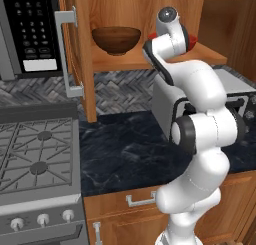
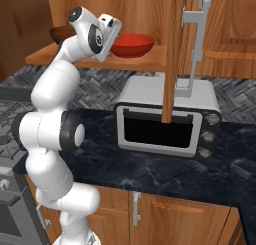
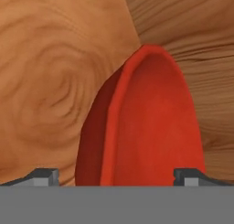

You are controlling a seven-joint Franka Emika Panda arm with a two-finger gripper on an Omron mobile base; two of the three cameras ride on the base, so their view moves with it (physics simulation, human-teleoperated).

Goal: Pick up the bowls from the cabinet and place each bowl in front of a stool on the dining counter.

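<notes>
Red bowl point(image 3: 151, 127) on cabinet point(image 1: 150, 59) shelf between wide-open gripper point(image 3: 116, 176) tips, wood bowl point(image 1: 116, 39) alongside; risks a rim slip or backward shove if closed shallow.

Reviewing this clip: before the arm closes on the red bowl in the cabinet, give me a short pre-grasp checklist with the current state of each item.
1. Jaws open: ok. In the hand view both fingertips stand wide apart.
2. Gripper lined up with the red bowl: ok. Its rim runs up between the tips.
3. Rim actually between the pads, deep enough to clamp: cannot tell.
4. Cabinet door out of the way: ok. It stands swung open over the toaster oven.
5. Wooden bowl apart from the grasp: ok. It sits on the same shelf, well to the side.
6. Nothing already held: ok.
</notes>
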